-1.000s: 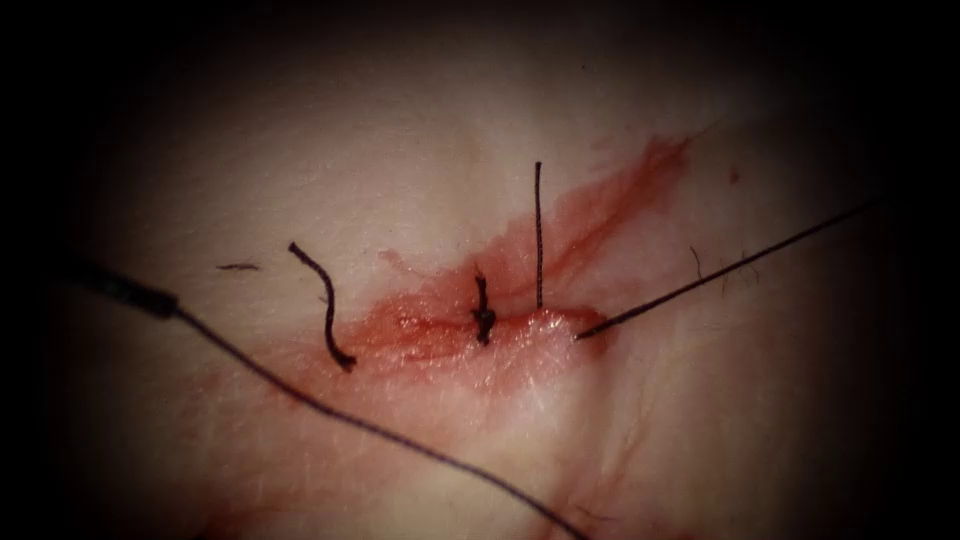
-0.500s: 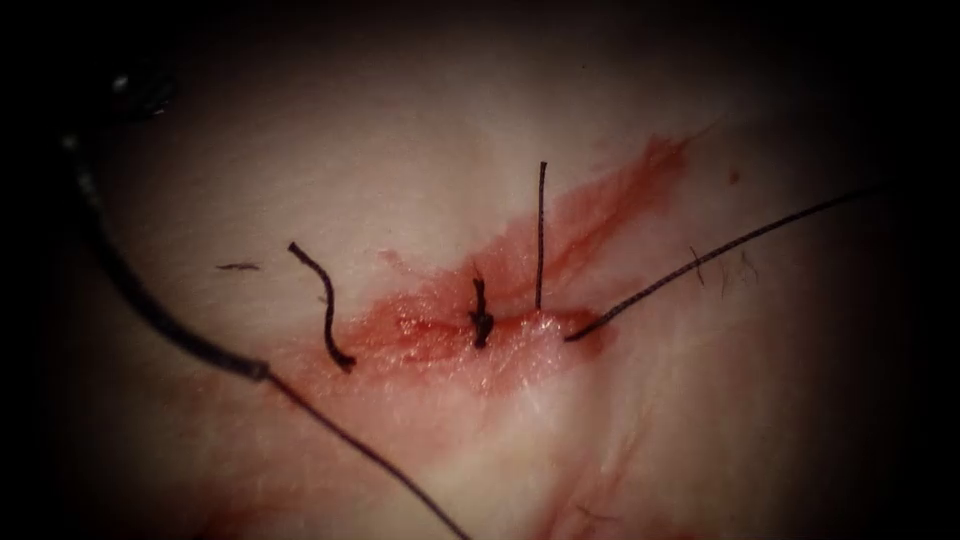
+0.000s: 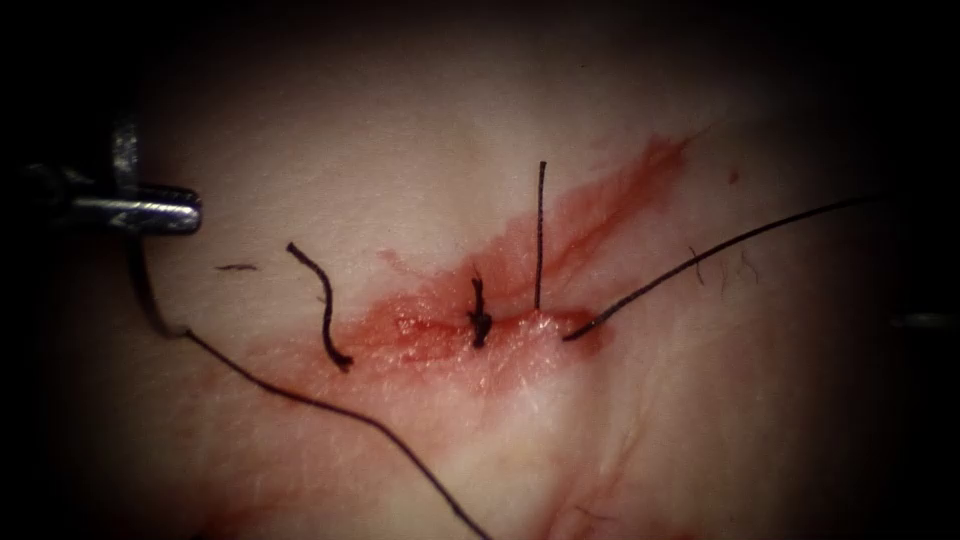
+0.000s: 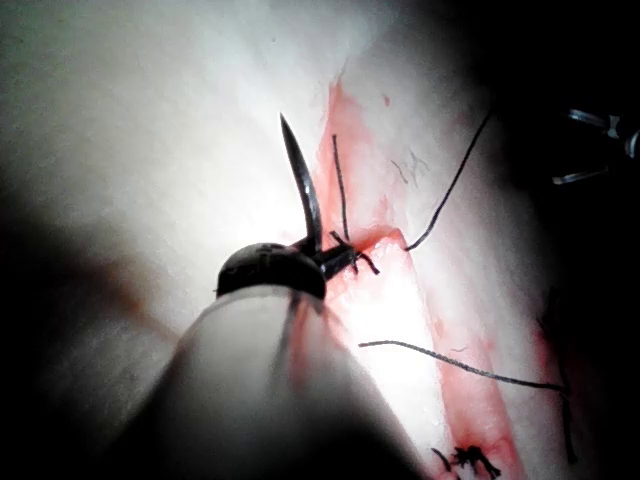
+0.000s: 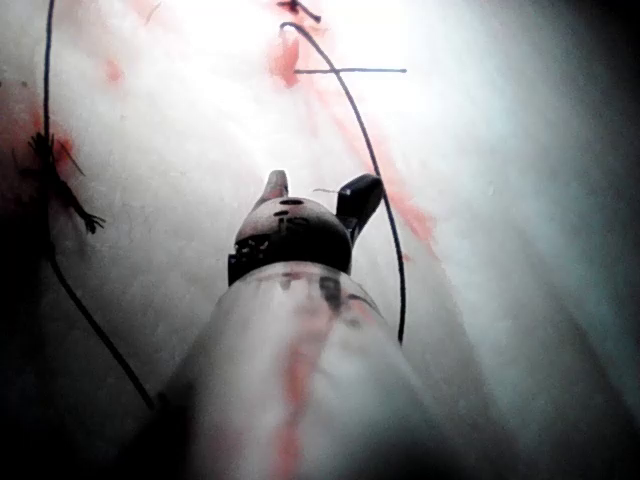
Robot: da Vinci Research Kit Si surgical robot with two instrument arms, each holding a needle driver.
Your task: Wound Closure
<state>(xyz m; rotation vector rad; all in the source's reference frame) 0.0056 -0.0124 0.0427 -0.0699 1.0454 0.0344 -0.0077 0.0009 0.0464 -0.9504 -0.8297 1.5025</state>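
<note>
My left tool (image 3: 185, 213) reaches in from the left, well left of the cut, with its jaws shut on the curved needle (image 3: 132, 265) near mid-curve. The needle (image 4: 301, 187) is clear of the tissue, its tip free. Black thread (image 3: 330, 410) trails from the needle's tail across the tissue below the cut (image 3: 450, 335). A second strand (image 3: 700, 263) leaves the cut's right end and sags off to the right. My right tool (image 5: 320, 185) is open with nothing between its jaws, and thread (image 5: 375, 165) passes just beside it. It appears far off as open jaws (image 4: 566, 148).
On the cut sits a tied knot (image 3: 481, 322), with an upright cut end (image 3: 540, 235) beside it. A loose curled piece of thread (image 3: 326, 305) lies to the left. Red fluid (image 3: 610, 200) stains the tissue around the cut and up to the right.
The left tool has come into sight carrying the needle up and to the left, dragging its thread along. The right strand, straight before, now sags. The right tool's jaws have opened.
</note>
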